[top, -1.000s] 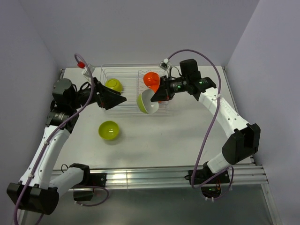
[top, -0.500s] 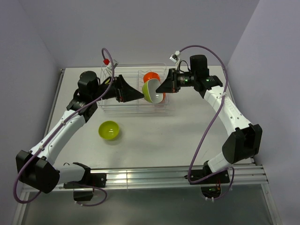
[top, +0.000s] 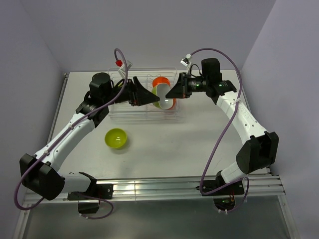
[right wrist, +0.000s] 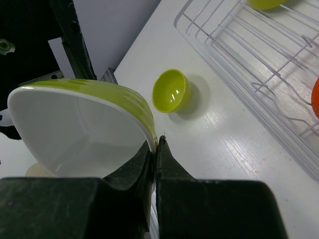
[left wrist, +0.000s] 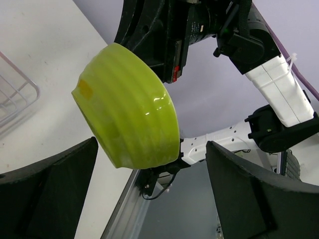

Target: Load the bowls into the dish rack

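Gripping lime bowl (top: 164, 97) by its rim over dish rack (top: 117, 107).
Probably light, stiff, slick; pinched across thin wall with clenched right tool (right wrist: 156, 144), beside splayed, empty left tool (top: 148, 96).

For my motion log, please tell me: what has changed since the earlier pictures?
The left gripper swung right across the dish rack and now stands open, facing the green-and-white bowl. The right gripper, its fingers shut on that bowl's rim throughout, carried it a little farther back over the rack. The green bowl on the table and the orange bowl in the rack did not move.
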